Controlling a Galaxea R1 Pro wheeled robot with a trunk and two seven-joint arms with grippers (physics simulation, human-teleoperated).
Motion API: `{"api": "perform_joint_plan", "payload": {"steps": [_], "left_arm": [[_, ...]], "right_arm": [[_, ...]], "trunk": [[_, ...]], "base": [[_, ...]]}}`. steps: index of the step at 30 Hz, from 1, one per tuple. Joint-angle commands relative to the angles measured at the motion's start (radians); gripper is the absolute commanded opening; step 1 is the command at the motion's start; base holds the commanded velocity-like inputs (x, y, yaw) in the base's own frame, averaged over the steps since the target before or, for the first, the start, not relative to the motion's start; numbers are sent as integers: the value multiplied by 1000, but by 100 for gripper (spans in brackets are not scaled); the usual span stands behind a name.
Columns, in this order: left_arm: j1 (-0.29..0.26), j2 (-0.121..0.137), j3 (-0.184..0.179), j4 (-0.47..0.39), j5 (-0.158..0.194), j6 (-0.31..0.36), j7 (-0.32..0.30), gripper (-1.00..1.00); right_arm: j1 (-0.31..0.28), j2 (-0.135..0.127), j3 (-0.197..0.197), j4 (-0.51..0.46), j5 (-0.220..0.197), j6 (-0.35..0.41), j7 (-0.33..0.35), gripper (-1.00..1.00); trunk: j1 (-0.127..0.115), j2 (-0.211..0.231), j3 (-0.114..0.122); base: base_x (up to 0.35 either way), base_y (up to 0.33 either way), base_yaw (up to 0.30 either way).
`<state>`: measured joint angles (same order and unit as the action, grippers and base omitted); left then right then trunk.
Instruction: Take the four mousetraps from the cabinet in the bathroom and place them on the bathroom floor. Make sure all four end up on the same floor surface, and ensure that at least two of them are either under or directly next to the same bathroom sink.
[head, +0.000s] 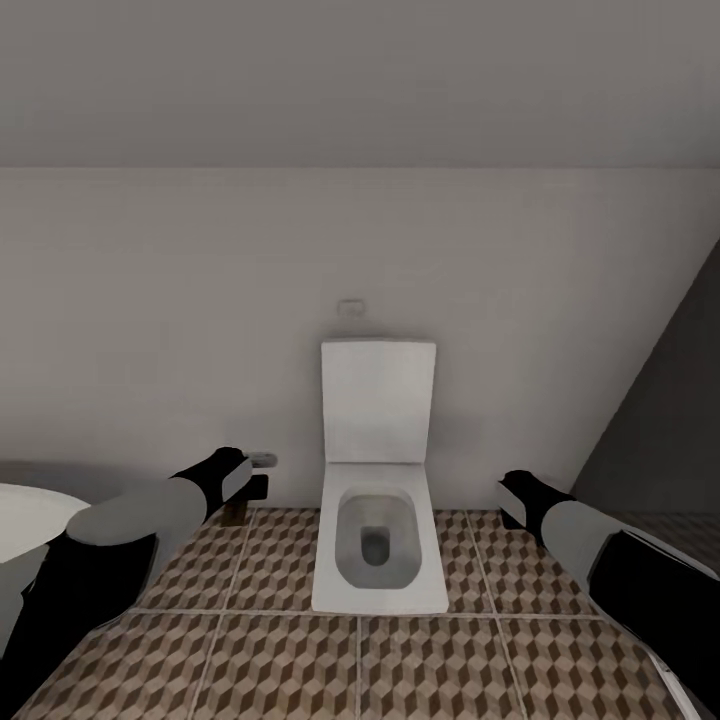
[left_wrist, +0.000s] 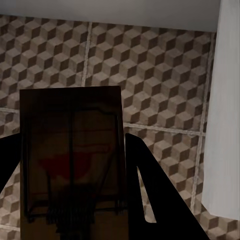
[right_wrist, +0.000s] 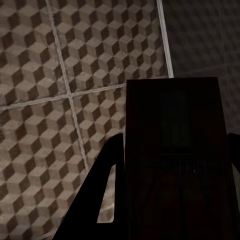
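My left gripper (head: 247, 489) hangs low over the bathroom floor (head: 270, 650), left of a white toilet. It is shut on a mousetrap (left_wrist: 72, 155), a flat brown wooden rectangle with dark wire parts and a red mark, clamped between the two dark fingers (left_wrist: 150, 190). A bit of that mousetrap (head: 238, 513) sticks out below the left gripper in the head view. My right gripper (head: 513, 502) hangs right of the toilet, shut on a second mousetrap (right_wrist: 172, 150) that looks dark brown in shadow. Cube-patterned tiles (right_wrist: 45, 100) lie beneath both.
The white toilet (head: 378, 540) stands against the pale back wall with its lid up, between my arms. A rounded white fixture edge (head: 30, 520) juts in at the left. A dark slanted wall (head: 660, 420) closes off the right side. A small holder (head: 262, 460) is on the wall.
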<state>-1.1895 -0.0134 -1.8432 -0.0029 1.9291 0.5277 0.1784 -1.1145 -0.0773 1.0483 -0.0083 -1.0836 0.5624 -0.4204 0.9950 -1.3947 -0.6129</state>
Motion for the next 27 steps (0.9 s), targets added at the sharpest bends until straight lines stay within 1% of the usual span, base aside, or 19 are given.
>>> {"api": "perform_joint_plan", "payload": {"steps": [1,2,7,14,17,19,20,27], "left_arm": [[-1,-1,-6,-1,7,3,7,-100],[-1,-2,-6,-1,7,3,7,-100],[-1,-3,-3,-1,7,2,6,-100],[-1,-3,1,-1,7,2,6,-100],[-1,-3,1,-1,7,3,6,-100],[-1,-4,2,-2,7,3,6,-100],[-1,-4,1,-2,7,3,6,-100],[-1,-4,2,-2,8,3,6,-100]], "right_arm": [[-1,-1,9,-1,-10,4,4,-100],[-1,-1,9,-1,-10,4,12,-100],[-1,0,9,-1,-9,4,42,-100],[-1,3,9,-2,-8,4,49,-100],[0,0,9,-2,-7,-1,52,-100],[0,-1,13,-2,-6,-5,111,-100],[1,-5,15,-1,-4,-34,158,-100],[1,-6,15,-2,-5,-38,162,-100]], "trunk": [[0,-1,-1],[0,-1,-1],[19,-36,-17],[46,-85,-39],[57,-106,-48],[65,-120,-54],[69,-127,-57],[96,-176,-79]], "base": [[0,0,0],[0,0,0],[0,0,0],[0,0,0],[0,0,0],[0,0,0],[0,0,0],[0,0,0]]}}
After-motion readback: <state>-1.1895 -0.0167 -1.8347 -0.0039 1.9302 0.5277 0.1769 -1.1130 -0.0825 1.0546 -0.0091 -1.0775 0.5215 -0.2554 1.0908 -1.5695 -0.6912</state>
